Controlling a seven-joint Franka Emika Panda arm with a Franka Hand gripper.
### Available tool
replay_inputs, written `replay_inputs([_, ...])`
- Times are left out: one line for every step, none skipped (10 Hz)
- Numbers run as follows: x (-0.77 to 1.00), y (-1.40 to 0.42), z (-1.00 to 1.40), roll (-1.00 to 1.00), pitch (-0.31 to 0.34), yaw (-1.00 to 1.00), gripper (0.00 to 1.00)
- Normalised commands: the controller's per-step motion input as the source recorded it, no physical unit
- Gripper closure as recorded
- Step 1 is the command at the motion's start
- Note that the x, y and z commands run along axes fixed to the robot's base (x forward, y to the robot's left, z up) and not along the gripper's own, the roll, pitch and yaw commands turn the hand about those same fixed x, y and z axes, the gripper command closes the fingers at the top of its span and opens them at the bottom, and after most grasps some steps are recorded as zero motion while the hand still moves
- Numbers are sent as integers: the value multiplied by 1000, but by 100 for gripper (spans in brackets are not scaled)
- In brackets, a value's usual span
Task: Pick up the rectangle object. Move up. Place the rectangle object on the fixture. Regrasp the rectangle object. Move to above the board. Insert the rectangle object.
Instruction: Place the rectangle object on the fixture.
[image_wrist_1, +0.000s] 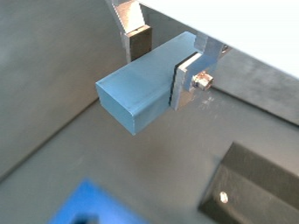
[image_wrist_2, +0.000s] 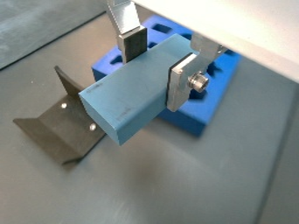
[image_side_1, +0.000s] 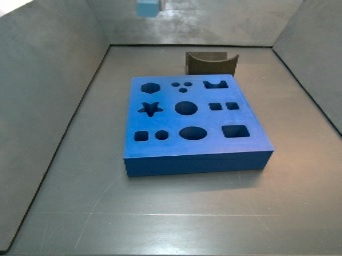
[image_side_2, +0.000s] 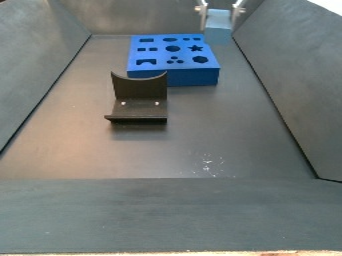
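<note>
My gripper (image_wrist_1: 163, 61) is shut on the rectangle object (image_wrist_1: 142, 89), a smooth light grey-blue block held across the jaws, also in a wrist view (image_wrist_2: 135, 96). It hangs high above the floor, seen at the top edge of both side views (image_side_1: 147, 8) (image_side_2: 215, 18). The bright blue board (image_side_1: 194, 125) with shaped holes lies flat on the floor, also in a side view (image_side_2: 174, 58). The dark brown fixture (image_side_2: 138, 98) stands beside it, also in a side view (image_side_1: 210, 62) and a wrist view (image_wrist_2: 59, 127). The block is clear of both.
Grey sloping walls (image_side_1: 54, 110) enclose the floor on all sides. A corner of the board (image_wrist_1: 87, 206) and a dark plate of the fixture (image_wrist_1: 257, 188) show below the block in a wrist view.
</note>
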Motion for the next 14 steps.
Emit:
replay_inputs([1000, -589, -90, 96, -35, 523, 100])
replay_inputs([1000, -520, -89, 87, -22, 292, 100])
replay_inputs([1000, -462, -85, 84, -5, 137, 100])
replay_inputs([1000, -391, -79, 90, 15, 65, 100])
replay_inputs([1000, -350, -74, 97, 32, 45, 100])
replay_inputs([1000, -311, -69, 108, 51, 40, 100])
replay_inputs([1000, -265, -63, 121, 70, 37, 100])
replay_inputs([1000, -219, -55, 137, 98, 39, 100])
replay_inputs([1000, -185, -51, 150, 120, 40, 100])
replay_inputs([1000, -162, -43, 158, 131, 39, 100])
replay_inputs([888, -100, -26, 177, 162, 44, 100])
replay_inputs([768, -56, -14, 191, 187, 48, 100])
replay_inputs([523, 1000, 169, -1000, -33, 44, 100])
replay_inputs([475, 1000, 167, -1000, -26, 37, 100])
